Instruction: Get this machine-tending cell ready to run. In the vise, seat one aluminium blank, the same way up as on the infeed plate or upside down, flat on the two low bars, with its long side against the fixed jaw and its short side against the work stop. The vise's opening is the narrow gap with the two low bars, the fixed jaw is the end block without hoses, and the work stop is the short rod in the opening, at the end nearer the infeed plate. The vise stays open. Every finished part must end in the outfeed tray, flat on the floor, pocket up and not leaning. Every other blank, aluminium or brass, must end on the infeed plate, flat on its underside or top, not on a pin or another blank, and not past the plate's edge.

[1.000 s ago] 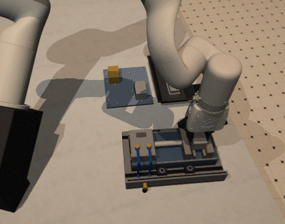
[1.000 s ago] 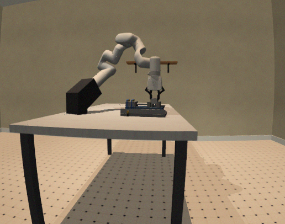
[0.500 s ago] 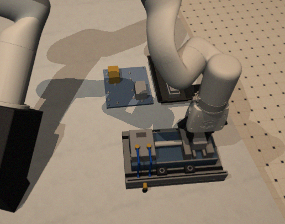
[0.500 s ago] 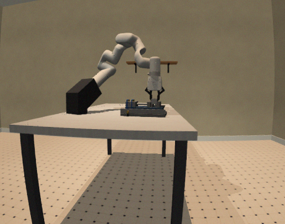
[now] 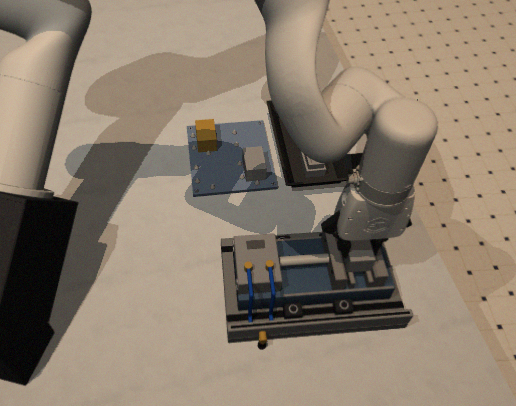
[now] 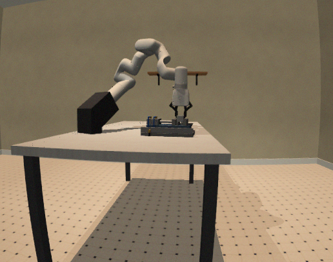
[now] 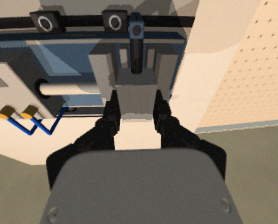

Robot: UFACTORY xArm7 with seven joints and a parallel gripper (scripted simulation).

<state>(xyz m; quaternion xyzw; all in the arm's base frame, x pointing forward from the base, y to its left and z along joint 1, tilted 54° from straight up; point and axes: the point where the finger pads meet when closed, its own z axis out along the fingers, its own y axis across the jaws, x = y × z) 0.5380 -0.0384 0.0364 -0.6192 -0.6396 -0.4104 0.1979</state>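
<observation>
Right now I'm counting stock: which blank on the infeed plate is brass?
The yellow-orange blank at the infeed plate's far-left corner. The other blank, near the plate's right edge, is grey aluminium.

The pale table carried the vise directly beneath the jaws, the blue infeed plate and dark outfeed tray beyond them, and the arm's black base well aside.

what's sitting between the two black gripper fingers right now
A pale grey block fills the gap between the gripper fingers, down in the vise opening. The wrist view shows it best.
</observation>
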